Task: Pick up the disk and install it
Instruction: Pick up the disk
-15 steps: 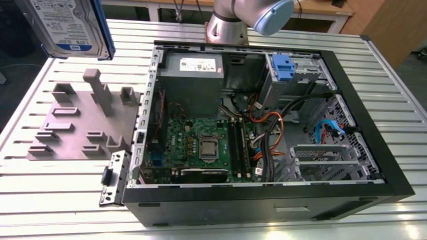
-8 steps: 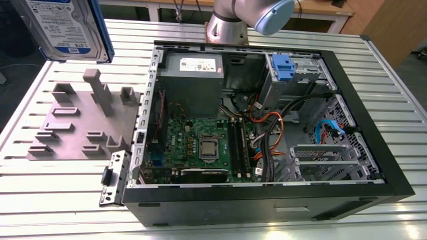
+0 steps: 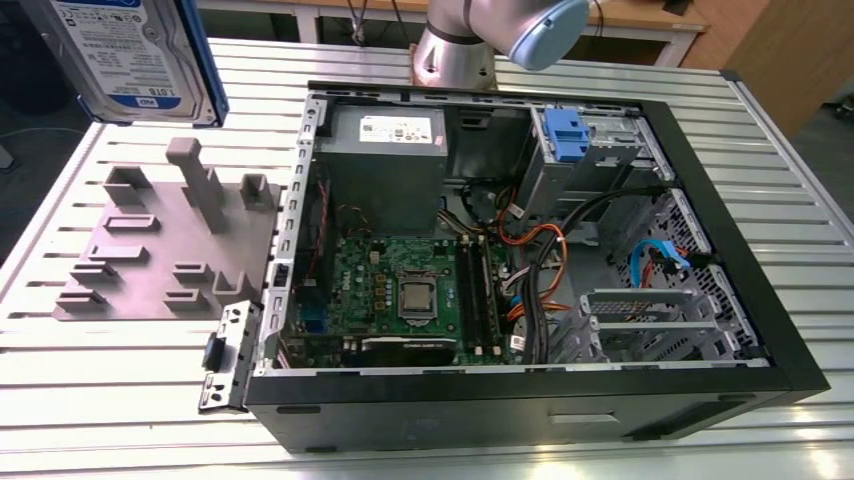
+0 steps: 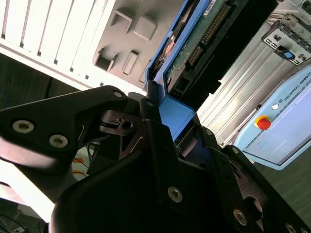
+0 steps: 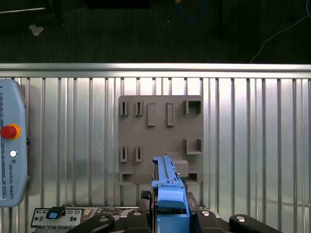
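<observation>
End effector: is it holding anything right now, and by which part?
Yes. The end effector is shut on the disk, gripping one end of its blue carrier frame.

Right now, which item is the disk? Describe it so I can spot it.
Start at the open computer case; at the exterior view's left lies a grey fixture plate. Raised above that plate is the disk, held in the gripper: silver body, white-and-blue label, blue frame, unlike the all-blue clip inside the case.
</observation>
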